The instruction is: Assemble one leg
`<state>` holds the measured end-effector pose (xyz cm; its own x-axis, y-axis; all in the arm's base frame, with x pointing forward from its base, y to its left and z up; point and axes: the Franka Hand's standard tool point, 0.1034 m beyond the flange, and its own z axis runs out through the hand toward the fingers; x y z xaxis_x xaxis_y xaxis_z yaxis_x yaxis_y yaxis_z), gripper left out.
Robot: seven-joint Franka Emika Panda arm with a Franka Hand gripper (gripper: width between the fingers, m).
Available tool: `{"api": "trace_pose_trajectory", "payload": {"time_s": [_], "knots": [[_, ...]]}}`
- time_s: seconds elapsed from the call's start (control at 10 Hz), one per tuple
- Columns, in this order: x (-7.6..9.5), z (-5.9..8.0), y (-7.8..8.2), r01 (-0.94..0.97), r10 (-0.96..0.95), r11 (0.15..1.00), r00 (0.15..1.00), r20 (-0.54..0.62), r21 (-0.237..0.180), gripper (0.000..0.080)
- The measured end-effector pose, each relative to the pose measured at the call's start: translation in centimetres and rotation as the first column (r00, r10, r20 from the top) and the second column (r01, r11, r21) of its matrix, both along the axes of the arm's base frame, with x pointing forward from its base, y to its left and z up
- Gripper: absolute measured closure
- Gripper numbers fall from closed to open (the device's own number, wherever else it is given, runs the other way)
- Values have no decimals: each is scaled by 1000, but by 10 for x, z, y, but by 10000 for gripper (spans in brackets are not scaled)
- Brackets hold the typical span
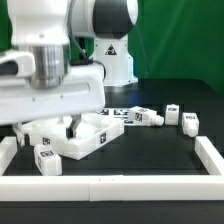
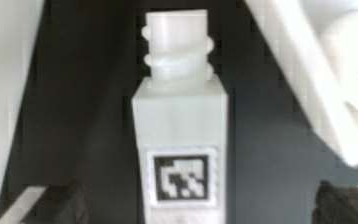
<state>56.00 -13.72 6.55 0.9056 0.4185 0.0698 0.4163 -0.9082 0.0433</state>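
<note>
In the wrist view a leg point(image 2: 179, 110) lies lengthwise between my fingers, its threaded peg end pointing away and a square tag on its near face. My gripper point(image 2: 197, 206) is open: the dark fingertips point(image 2: 51, 205) stand well clear of the leg on both sides. The white tabletop point(image 2: 327, 70) runs alongside it. In the exterior view my gripper point(image 1: 69, 127) is low over the tabletop point(image 1: 95, 138), both fingers in view below the hand. Other legs lie at the right point(image 1: 189, 124), point(image 1: 172, 113). The leg at the front left sits between the fingers.
The marker board point(image 1: 125, 113) lies behind the tabletop, with another small white part point(image 1: 150, 118) beside it. A white rail point(image 1: 120, 186) borders the table's front and a side rail point(image 1: 210, 150) the exterior view's right. The robot base point(image 1: 115, 65) stands behind.
</note>
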Motion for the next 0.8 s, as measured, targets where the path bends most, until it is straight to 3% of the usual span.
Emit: {"api": "trace_pose_trajectory", "payload": {"time_s": [0.2,0.6,0.8], "knots": [[-16,10,-6,-160,160,987,987,18,-21,151],[-19,8,-6,-159,159,987,987,11,-18,150],[-25,-2,-12,-321,322,946,947,10,-51,150]]}}
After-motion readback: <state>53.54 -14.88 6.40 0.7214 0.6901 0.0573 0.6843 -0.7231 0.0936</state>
